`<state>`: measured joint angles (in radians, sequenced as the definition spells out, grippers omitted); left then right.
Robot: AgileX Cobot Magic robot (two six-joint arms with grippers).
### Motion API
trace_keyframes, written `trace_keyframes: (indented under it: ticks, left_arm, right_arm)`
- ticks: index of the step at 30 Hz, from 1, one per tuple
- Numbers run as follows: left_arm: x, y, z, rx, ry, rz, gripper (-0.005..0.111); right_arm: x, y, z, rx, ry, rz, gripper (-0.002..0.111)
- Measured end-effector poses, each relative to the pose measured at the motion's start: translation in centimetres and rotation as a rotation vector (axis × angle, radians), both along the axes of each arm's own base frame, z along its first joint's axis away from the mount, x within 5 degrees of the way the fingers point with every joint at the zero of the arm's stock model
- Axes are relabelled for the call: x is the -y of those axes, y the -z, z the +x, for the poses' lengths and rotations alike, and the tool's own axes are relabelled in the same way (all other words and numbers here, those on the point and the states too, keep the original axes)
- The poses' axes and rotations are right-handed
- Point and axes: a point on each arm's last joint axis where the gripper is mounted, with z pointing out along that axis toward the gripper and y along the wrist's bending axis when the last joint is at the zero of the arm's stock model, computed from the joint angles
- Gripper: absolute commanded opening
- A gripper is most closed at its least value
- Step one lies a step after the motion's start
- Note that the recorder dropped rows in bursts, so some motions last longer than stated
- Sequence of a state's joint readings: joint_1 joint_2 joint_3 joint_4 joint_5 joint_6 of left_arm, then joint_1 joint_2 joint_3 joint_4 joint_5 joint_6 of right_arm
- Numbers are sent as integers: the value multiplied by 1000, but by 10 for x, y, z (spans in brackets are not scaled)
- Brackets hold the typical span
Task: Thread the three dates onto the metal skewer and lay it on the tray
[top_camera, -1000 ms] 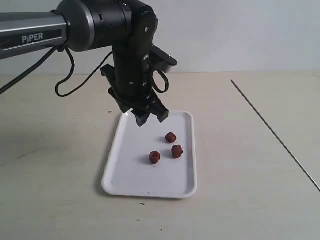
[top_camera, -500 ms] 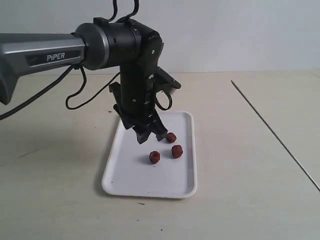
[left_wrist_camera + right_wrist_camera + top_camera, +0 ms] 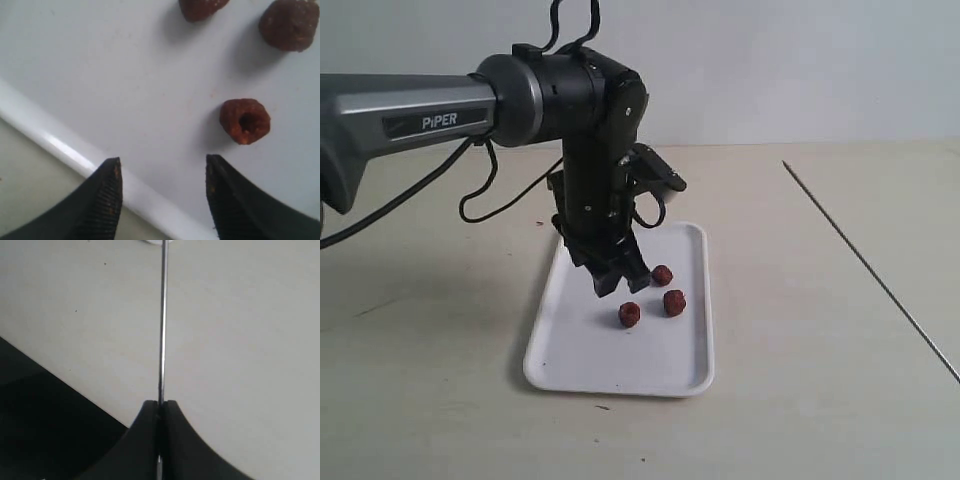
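Observation:
Three dark red-brown dates lie on the white tray (image 3: 570, 350): one (image 3: 662, 275) at the back, one (image 3: 674, 302) to the right, one (image 3: 629, 315) in front. My left gripper (image 3: 619, 282) hangs open just above the tray, beside the back date. In the left wrist view the left gripper (image 3: 162, 167) has nothing between its fingers; a date with a hole (image 3: 245, 121) lies just past one fingertip, another date (image 3: 289, 24) farther off. My right gripper (image 3: 160, 404) is shut on the thin metal skewer (image 3: 162, 320), which runs across the table as the metal skewer (image 3: 865, 262) in the exterior view.
The tray sits on a pale beige table (image 3: 440, 400). The left arm's black cable (image 3: 480, 195) loops behind the tray. The tray's rim (image 3: 65, 150) passes between the left fingertips. The right arm itself is outside the exterior view.
The left arm has come forward and down over the tray, bringing its open gripper from the back rim to beside the back date. The dates and skewer have not moved.

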<state>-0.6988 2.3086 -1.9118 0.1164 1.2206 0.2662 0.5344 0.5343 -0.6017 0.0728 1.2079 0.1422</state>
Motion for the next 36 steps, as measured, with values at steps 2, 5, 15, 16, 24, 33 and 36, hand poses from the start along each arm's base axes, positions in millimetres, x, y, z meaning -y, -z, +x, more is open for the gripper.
trace_keyframes:
  ticks: [2,5,15,16,24,33,36]
  left_arm:
    - [1,5,-1,-18,-8,-7,51]
    - [2,6,-1,-25,-11,-12,51]
    - [2,7,-1,-27,-32,-14,51]
    - [2,9,-1,-30,-40,-12,51]
    - [2,24,0,-48,-87,8,51]
    - [2,25,0,-49,-106,9,51]
    - [2,25,0,-48,-110,8,51]
  right_arm:
    - [0,0,0,0,0,0,0]
    - [0,0,0,0,0,0,0]
    - [0,0,0,0,0,0,0]
    - [0,0,0,0,0,0,0]
    - [0,0,0,0,0,0,0]
    - [0,0,0,0,0,0,0]
    - [0,0,0,0,0,0,0]
